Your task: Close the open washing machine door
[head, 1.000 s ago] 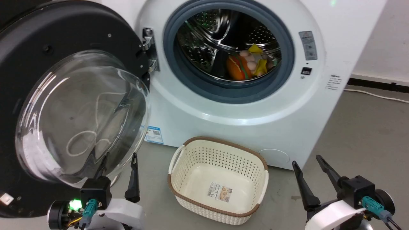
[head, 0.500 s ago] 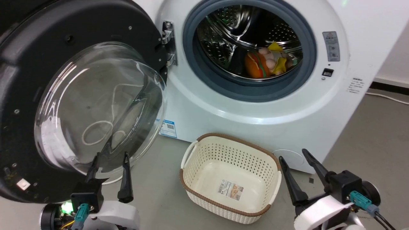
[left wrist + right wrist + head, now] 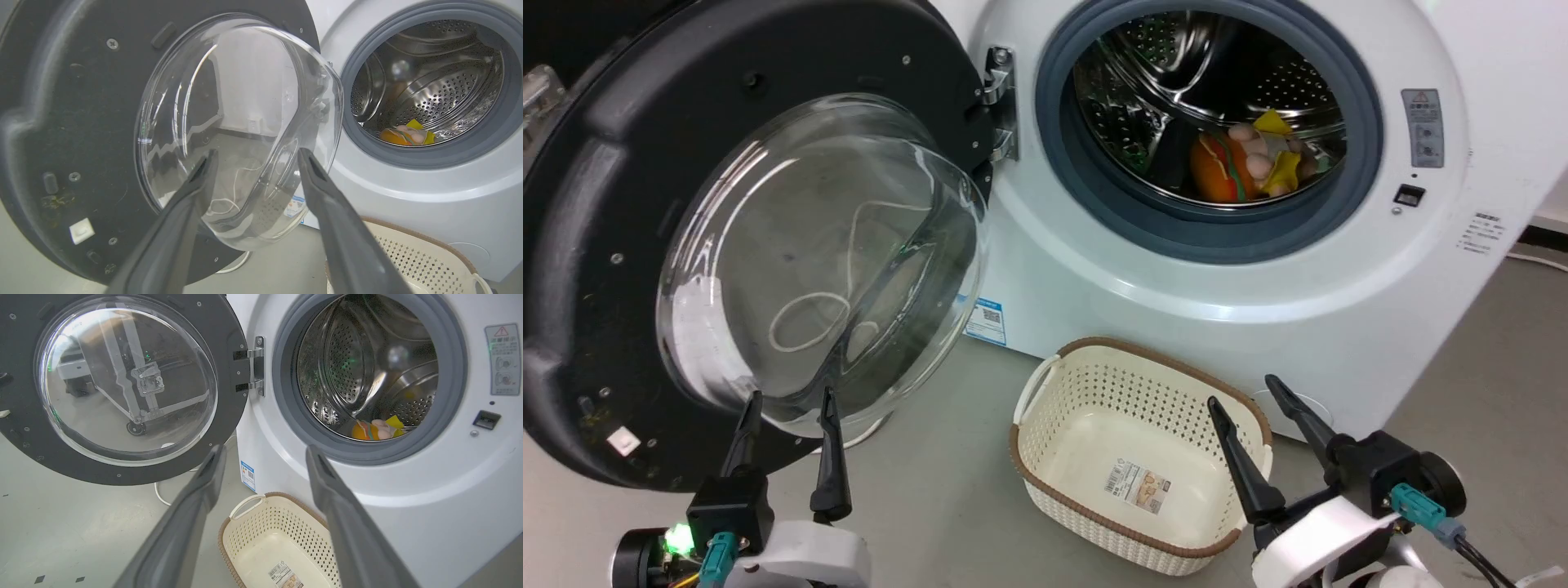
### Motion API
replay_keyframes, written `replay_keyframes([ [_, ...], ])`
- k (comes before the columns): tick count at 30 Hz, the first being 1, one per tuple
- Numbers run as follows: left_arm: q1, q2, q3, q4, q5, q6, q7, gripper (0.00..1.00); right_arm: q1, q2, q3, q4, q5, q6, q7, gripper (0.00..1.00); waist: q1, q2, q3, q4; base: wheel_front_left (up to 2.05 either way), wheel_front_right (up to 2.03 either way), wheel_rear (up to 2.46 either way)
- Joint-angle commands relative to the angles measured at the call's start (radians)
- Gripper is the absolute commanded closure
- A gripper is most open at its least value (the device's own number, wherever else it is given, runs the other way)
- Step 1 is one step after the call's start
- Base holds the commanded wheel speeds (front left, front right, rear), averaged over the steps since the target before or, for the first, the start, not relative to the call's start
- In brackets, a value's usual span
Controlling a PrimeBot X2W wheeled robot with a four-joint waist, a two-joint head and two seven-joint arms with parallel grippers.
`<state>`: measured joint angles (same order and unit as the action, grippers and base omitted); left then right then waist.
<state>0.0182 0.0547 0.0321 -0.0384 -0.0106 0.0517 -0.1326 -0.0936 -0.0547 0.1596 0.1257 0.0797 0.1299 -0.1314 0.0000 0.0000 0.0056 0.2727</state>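
Cream basket (image 3: 1086, 510) on grey floor (image 3: 931, 506); label (image 3: 1137, 483) inside.

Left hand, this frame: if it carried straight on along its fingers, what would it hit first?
Most likely the washing machine door: the open left hand points at the lower part of its bulging clear window. The gap between them is hard to judge.
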Motion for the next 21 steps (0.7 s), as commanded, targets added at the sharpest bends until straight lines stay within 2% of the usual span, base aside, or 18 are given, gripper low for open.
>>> replay_keyframes([
  [1, 0.012, 0.004, 0.004, -0.005, -0.004, 0.008, -0.01, 0.0, -0.018, 0.002, 0.009, 0.01, 0.008, 0.0, -0.011, 0.0, 0.0, 0.0, 0.0, 0.008, -0.03, -0.03, -0.03],
  [21, 0.03, 0.003, 0.025, -0.023, -0.004, 0.026, -0.052, 0.0, -0.041, 0.003, 0.045, 0.053, 0.033, 0.001, -0.053, 0.0, 0.0, 0.0, 0.005, 0.092, 0.0, 0.0, 0.0],
])
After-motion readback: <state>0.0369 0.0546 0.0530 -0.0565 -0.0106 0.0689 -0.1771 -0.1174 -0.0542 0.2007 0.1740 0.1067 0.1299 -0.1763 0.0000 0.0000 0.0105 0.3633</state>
